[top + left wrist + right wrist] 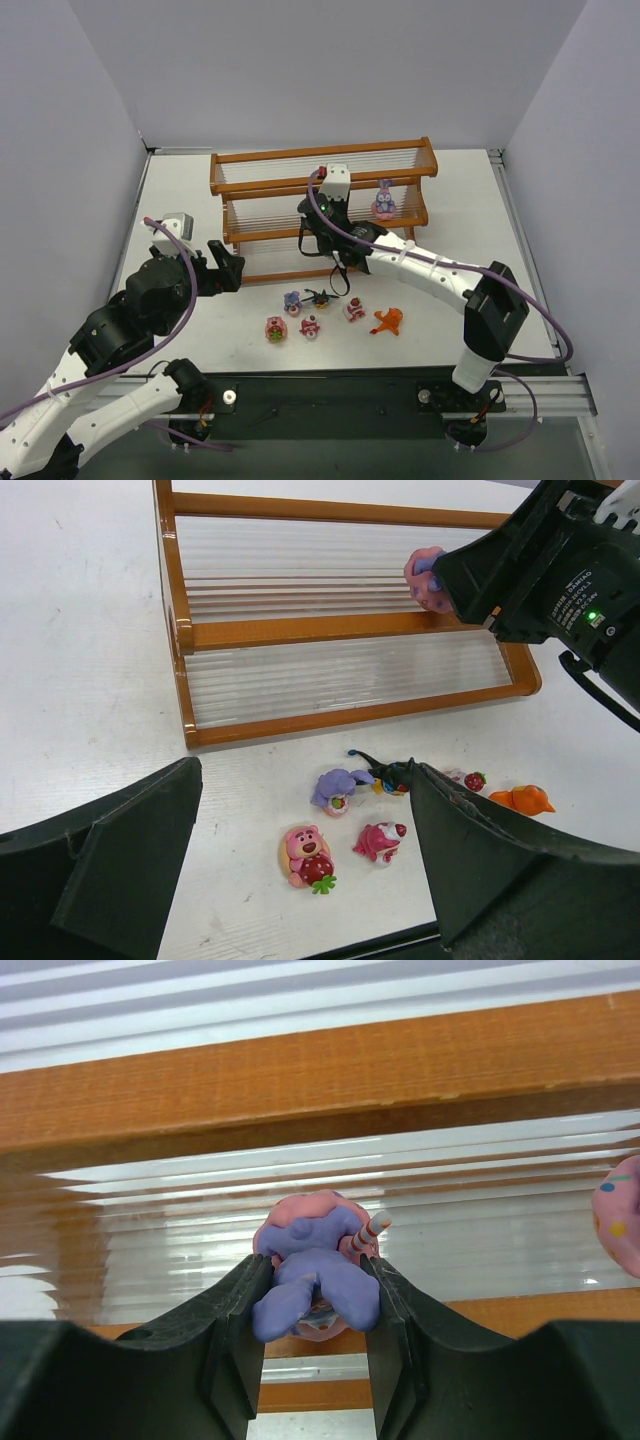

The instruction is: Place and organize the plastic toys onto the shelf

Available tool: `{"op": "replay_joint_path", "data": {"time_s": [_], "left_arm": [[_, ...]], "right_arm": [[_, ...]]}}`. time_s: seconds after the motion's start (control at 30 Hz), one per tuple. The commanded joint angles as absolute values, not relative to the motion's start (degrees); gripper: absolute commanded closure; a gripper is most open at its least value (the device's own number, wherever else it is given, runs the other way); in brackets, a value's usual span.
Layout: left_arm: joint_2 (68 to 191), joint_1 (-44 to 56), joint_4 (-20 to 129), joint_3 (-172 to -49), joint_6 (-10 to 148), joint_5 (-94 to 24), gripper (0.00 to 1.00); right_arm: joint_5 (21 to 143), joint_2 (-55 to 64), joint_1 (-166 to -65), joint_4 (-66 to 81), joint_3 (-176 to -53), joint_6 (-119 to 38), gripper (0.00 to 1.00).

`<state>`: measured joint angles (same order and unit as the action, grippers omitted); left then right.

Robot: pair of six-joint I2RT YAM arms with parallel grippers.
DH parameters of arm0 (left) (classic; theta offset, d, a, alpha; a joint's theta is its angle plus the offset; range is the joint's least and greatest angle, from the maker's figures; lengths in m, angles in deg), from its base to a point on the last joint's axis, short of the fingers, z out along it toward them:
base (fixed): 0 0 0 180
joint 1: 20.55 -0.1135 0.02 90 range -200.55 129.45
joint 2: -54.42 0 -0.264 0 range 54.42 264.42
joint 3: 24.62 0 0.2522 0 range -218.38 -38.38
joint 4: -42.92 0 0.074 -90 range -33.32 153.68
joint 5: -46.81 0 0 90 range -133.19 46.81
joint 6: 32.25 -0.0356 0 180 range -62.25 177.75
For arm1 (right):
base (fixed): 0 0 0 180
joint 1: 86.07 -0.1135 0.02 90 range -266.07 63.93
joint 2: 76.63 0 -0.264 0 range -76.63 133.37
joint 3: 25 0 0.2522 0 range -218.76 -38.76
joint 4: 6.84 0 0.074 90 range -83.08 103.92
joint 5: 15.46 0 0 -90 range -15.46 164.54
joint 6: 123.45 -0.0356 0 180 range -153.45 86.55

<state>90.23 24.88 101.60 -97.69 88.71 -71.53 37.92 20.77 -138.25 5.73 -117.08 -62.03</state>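
We are in the placing step. The right claw [315, 1290] is gripping a purple-pink toy [312, 1228], its jaws partly closed and pressing on the toy's two sides. It is holding the toy over the middle tier of the shelf [320, 153], left of centre. From the wrist view we are looking straight at the pale rods [450, 1210] behind the toy. We cannot tell whether its base is touching them or hanging just above.

A second toy [383, 203] is standing on the same tier, well to the right. Six more are lying on the table [180, 200] in front of the shelf, from the pink one [276, 329] to the orange one [388, 320]. That puts us early in the job.

The left claw [305, 770] is hanging wide open with nothing in it, near the shelf's front left corner and facing the toys on the table.

Next, we are judging that the right claw needs to settle the toy upright on the rods. The jaws should open only once it is bearing its own weight, and the claw should back out without brushing it. The rods are thin and smooth, so a tilted release could tip the toy or let it slide.
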Motion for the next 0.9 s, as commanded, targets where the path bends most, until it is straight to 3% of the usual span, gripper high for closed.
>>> {"op": "replay_joint_path", "data": {"time_s": [0.0, 0.23, 0.6, 0.87], "left_arm": [[89.9, 24.9, 102.0, -100.1, 89.2, -72.5, 0.05], [90.1, 24.9, 102.2, -100.2, 89.4, -72.4, 0.05], [89.9, 24.9, 102.4, -100.2, 89.6, -72.3, 0.05], [89.8, 24.9, 102.5, -100.3, 89.7, -72.2, 0.05]], "right_arm": [[35.6, 21.4, -137.1, 3.0, -117.4, -62.2, 0.89], [36.5, 21.4, -136.7, 4.3, -117.1, -63.5, 0.74], [36.7, 21.4, -136.7, 5.5, -116.5, -65.4, 0.66], [36.9, 20.9, -136.7, 6.7, -117.7, -65.5, 0.41]]}}
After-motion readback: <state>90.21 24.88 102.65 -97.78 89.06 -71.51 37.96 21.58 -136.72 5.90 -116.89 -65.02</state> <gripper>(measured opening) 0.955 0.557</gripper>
